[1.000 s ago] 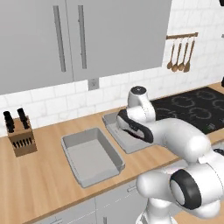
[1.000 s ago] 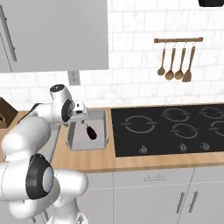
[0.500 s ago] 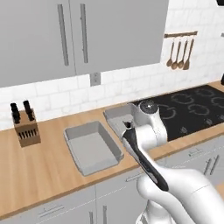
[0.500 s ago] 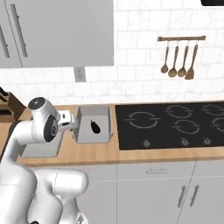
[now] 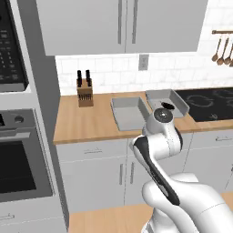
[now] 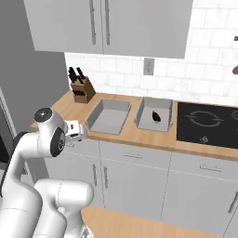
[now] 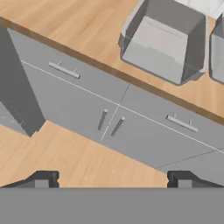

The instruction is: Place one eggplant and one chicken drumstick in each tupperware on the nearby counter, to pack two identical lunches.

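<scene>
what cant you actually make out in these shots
- Right light-grey rectangular tupperware: in the left base view the white arm's dark-capped joint hides its near rim and part of its floor.
- Same container in the hand view: cut off by the right edge.
- Small glossy deep-purple eggplant: too small to tell how it lies.
- Hanging wooden utensils: cut off by the right edge of the left base view.
- Open hand: just the two dark tips show.
</scene>
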